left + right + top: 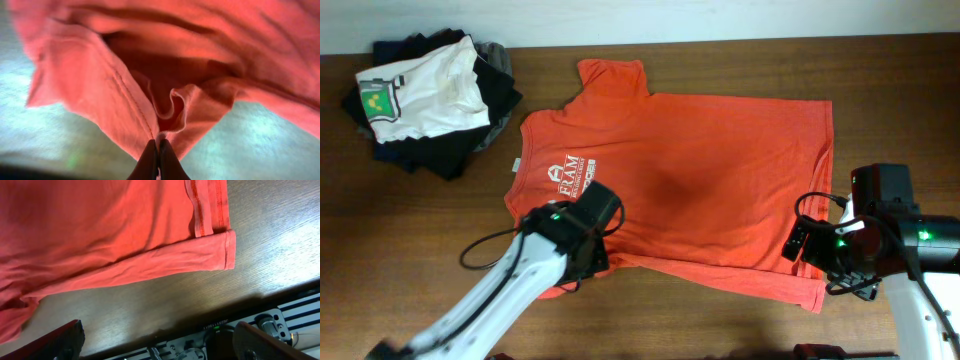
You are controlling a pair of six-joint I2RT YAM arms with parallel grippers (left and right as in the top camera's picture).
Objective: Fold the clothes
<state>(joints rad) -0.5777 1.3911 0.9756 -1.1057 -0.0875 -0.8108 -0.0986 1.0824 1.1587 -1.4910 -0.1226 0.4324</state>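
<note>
The red-orange T-shirt (700, 170) lies spread flat on the wooden table, neck to the left, with white lettering (567, 178) on the chest. My left gripper (582, 262) is at the shirt's near left sleeve; in the left wrist view it (158, 152) is shut on a pinched fold of the red fabric (165, 107), lifted off the table. My right gripper (810, 250) is open and empty over the near right edge of the shirt; the right wrist view shows its hem corner (220, 255) flat on the wood, with the jaws (160, 342) wide apart.
A pile of folded garments, a white T-shirt with a green-yellow print (420, 88) on black and grey ones (485, 110), sits at the far left. The table's near edge and a black rail (240, 335) lie just below my right gripper.
</note>
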